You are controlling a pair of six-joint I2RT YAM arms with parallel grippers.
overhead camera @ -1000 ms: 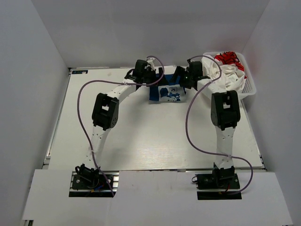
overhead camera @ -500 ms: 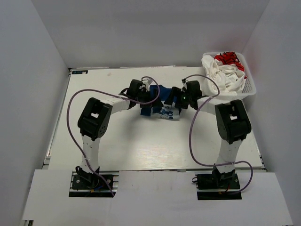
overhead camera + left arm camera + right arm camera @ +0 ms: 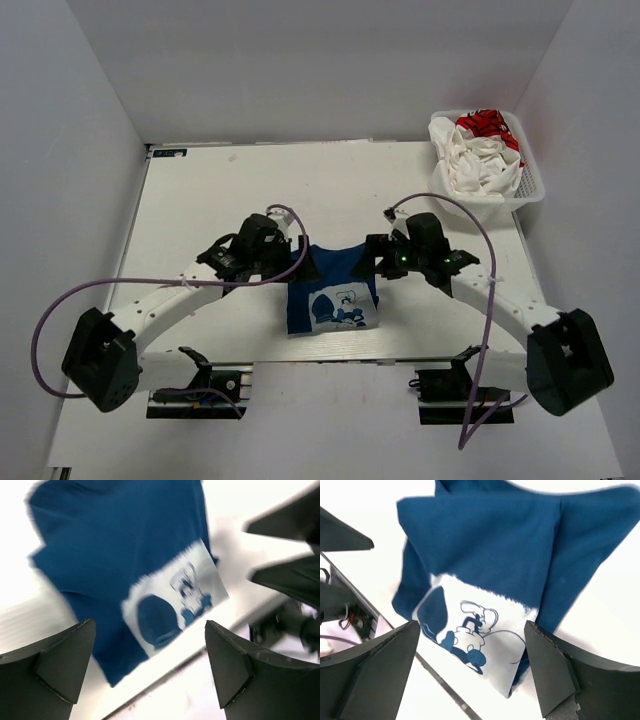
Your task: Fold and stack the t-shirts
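Note:
The blue t-shirt lies folded flat near the table's front edge, with a white printed panel facing up. It also shows in the left wrist view and the right wrist view. My left gripper is open at the shirt's upper left corner and holds nothing. My right gripper is open at its upper right corner and holds nothing. The white t-shirt with the red graphic lies crumpled in the mesh basket.
The white mesh basket stands at the back right corner. The table's front edge and a metal rail run just below the shirt. White walls enclose the table on three sides. Purple cables loop from both arms.
Both arms swung from the table's far middle toward the near edge, and the blue shirt came with them. It now lies spread flat near the front edge.

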